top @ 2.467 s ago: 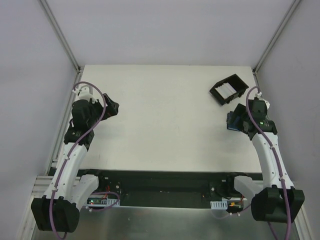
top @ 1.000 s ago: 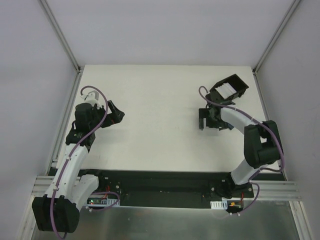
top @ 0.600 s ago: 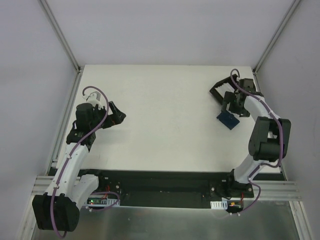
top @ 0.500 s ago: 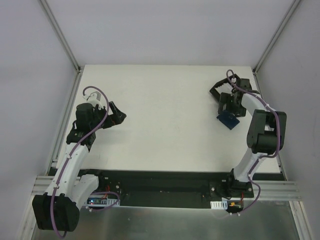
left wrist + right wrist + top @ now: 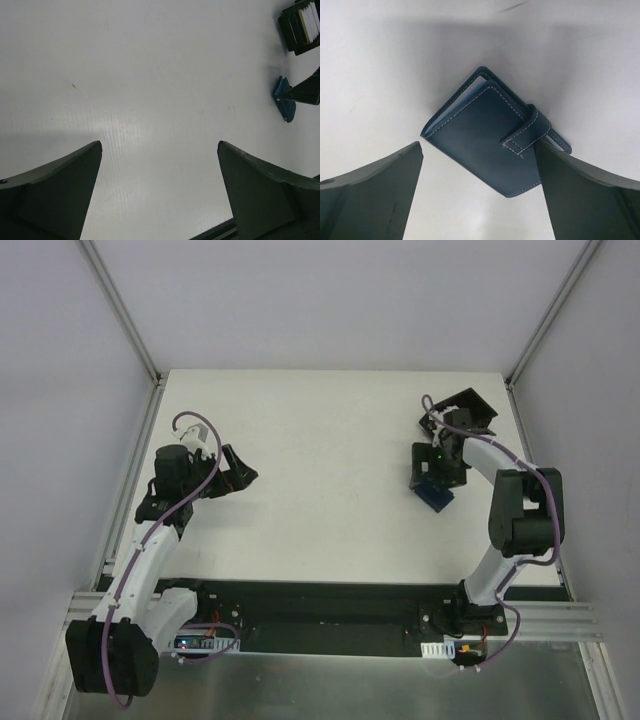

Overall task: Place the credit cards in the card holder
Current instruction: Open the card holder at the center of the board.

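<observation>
The card holder (image 5: 485, 132) is a closed navy wallet with its snap tab fastened, lying flat on the white table (image 5: 330, 440) at the right (image 5: 437, 497). My right gripper (image 5: 479, 146) hangs open just over it, one finger on each side, its right finger overlapping the tab end. The credit cards (image 5: 309, 21) stand as pale edges inside a black tray (image 5: 292, 30) behind the holder. My left gripper (image 5: 160, 145) is open over bare table at the left (image 5: 243, 473), holding nothing.
The black tray (image 5: 470, 408) sits at the far right corner, partly covered by my right arm. In the left wrist view the card holder (image 5: 283, 96) shows edge-on beside a right finger (image 5: 309, 92). Walls and metal rails border the table.
My right arm swung from the near side of the tray, over it, and back above the card holder, which has slid a little left and nearer. The left gripper edged slightly right.
</observation>
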{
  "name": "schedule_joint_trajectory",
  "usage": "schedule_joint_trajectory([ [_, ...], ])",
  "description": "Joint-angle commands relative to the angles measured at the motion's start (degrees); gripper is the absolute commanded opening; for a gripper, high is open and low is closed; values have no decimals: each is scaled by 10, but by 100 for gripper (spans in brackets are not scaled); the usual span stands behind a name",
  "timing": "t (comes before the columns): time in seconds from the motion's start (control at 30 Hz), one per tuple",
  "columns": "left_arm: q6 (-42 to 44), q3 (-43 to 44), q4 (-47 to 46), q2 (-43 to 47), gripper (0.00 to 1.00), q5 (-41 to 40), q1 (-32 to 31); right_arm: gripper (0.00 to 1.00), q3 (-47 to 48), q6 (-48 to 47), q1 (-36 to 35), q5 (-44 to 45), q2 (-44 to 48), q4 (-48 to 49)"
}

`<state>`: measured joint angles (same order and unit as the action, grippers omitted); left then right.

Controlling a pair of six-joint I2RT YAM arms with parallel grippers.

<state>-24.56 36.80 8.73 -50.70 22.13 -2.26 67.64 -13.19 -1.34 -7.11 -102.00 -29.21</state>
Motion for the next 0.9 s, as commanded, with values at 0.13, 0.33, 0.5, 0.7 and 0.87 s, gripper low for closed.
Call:
schedule_joint_trajectory([
  [0.13,-13,-7,-30,-59,99,45,-12,96,-59,159,-147,-95,115,-30],
  [0.33,-14,-4,-46,-106,99,51,-65,96,-126,188,-116,-36,229,30],
  [0.5,-14,31,-80,-180,99,49,-148,92,-223,270,-60,-101,235,67],
  [0.7,-36,100,-151,-324,92,119,-194,82,-312,337,-64,-164,227,206],
  [0.87,-52,157,-183,-415,88,140,-231,73,-318,357,-67,-174,192,247],
])
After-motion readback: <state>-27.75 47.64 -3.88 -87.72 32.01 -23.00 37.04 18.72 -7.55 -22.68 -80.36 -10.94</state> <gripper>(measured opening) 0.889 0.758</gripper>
